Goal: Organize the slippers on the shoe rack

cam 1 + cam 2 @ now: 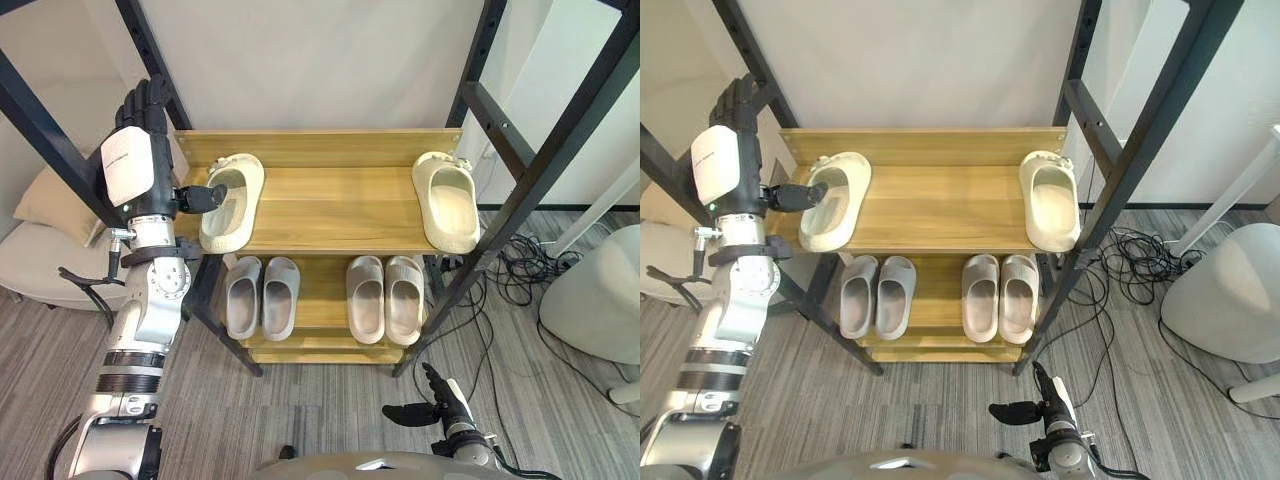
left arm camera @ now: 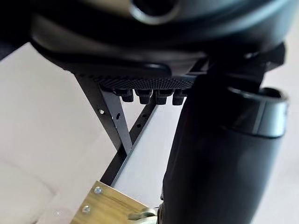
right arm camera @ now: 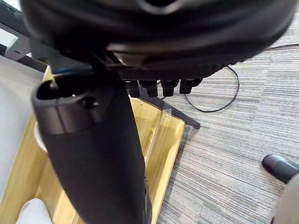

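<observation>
A: Where are the fingers?
B: Fingers [image 1: 148, 100] of the left hand [image 1: 135, 150] are straight and upright. Its thumb [image 1: 205, 197] touches the left slipper [image 1: 235, 200] on the top shelf [image 1: 330, 200]. The right hand [image 1: 435, 395] hangs low and near, its fingers loosely apart, empty.
A: Risk?
B: The right slipper [image 1: 447, 200] lies far right (well apart). A thumb-only shove could spin the left slipper off the near edge.
</observation>
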Tool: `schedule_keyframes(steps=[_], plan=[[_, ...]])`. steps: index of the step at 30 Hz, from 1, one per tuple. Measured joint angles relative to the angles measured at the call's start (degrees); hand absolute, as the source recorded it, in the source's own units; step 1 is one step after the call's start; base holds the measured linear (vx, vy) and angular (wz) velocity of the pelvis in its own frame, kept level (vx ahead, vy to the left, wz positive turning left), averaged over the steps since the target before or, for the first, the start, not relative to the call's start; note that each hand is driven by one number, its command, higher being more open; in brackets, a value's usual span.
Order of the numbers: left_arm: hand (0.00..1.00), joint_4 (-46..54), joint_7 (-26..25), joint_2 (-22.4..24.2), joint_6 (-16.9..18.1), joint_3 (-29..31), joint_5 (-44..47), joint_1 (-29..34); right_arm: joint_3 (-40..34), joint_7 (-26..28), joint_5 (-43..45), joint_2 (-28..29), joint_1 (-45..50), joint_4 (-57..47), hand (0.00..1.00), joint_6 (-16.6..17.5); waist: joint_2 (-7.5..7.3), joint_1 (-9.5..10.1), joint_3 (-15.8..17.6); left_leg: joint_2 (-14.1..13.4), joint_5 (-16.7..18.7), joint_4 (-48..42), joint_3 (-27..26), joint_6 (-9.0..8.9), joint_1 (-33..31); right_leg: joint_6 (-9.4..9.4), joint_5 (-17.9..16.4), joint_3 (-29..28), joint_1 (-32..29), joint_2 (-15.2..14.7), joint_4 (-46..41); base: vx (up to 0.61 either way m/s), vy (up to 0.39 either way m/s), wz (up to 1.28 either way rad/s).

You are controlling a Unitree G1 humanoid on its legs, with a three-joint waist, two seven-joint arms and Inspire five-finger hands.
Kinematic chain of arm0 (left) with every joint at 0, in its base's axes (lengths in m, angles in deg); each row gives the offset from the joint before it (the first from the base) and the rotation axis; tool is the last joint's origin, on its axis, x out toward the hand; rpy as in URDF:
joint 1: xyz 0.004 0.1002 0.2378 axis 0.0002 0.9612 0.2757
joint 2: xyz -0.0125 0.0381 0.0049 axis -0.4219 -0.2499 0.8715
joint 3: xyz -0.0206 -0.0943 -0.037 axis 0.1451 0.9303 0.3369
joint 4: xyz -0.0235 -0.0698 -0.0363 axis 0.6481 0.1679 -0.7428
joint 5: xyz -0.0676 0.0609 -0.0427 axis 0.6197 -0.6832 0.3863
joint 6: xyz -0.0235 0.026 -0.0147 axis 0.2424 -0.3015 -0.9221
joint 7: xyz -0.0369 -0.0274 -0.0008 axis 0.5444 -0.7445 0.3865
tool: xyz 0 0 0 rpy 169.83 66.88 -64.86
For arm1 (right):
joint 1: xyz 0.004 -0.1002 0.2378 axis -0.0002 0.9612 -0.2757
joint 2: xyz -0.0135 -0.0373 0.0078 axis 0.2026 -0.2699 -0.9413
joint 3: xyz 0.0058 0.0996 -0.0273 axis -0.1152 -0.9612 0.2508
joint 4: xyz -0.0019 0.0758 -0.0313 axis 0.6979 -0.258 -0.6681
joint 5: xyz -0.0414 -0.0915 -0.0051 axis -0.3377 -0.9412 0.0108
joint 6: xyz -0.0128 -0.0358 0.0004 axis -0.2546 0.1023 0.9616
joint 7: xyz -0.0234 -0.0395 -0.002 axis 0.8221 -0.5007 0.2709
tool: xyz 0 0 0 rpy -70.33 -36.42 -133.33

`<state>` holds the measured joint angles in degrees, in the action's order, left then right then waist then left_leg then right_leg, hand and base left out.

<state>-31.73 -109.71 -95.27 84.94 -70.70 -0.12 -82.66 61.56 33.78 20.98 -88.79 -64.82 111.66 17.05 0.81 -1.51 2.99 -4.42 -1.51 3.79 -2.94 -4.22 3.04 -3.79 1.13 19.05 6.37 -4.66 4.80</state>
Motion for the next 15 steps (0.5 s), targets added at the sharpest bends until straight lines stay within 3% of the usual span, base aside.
schedule_keyframes(steps=[15], plan=[[1.00, -4.90, 0.49, -3.75, -1.31, -0.24, -3.27, -4.54, -0.07, -0.25, 0.00, 0.27, -0.24, -0.48, 1.00, 0.07, 0.59, -0.31, 1.24, -0.03, 0.01, 0.00, -1.92, 0.00, -0.35, 0.06, 0.80, -1.98, -1.48, -0.08, 0.01, -0.01, 0.029, -0.07]])
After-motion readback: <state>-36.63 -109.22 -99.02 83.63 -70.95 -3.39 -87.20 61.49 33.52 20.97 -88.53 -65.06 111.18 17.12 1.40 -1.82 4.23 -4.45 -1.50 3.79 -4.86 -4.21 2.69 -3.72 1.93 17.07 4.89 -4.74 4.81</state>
